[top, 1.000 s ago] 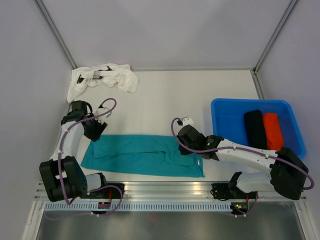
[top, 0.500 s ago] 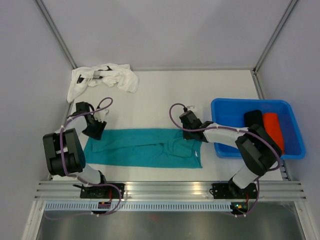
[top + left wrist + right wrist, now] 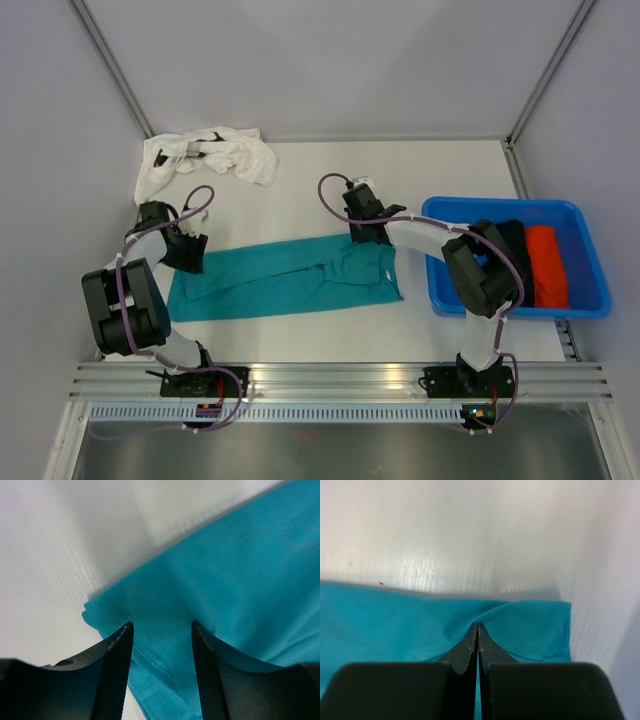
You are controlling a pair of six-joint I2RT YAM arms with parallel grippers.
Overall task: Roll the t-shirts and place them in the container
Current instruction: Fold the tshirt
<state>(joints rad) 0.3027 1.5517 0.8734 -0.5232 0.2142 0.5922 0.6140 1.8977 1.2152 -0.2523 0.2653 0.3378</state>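
Observation:
A teal t-shirt (image 3: 290, 280), folded into a long strip, lies flat across the table's middle. My right gripper (image 3: 365, 238) is shut on its far right edge, and the cloth (image 3: 380, 625) puckers up at the closed tips (image 3: 477, 625). Over the strip's far left corner my left gripper (image 3: 188, 255) stands open. In the left wrist view its fingers (image 3: 162, 625) straddle the teal cloth (image 3: 240, 560) and a hem without pinching it. A crumpled white t-shirt (image 3: 215, 155) lies at the back left. A rolled black t-shirt (image 3: 515, 232) and a rolled orange-red t-shirt (image 3: 545, 265) lie in the tub.
The blue plastic tub (image 3: 540, 203) stands at the right edge, and my right arm's elbow reaches across its left wall. Grey walls close in the table at the back and on both sides. A metal rail runs along the near edge.
The teal t-shirt has slid away from the near edge, its right end farthest, pulled by my right gripper. The right arm has swung toward the back. The left gripper came down a little.

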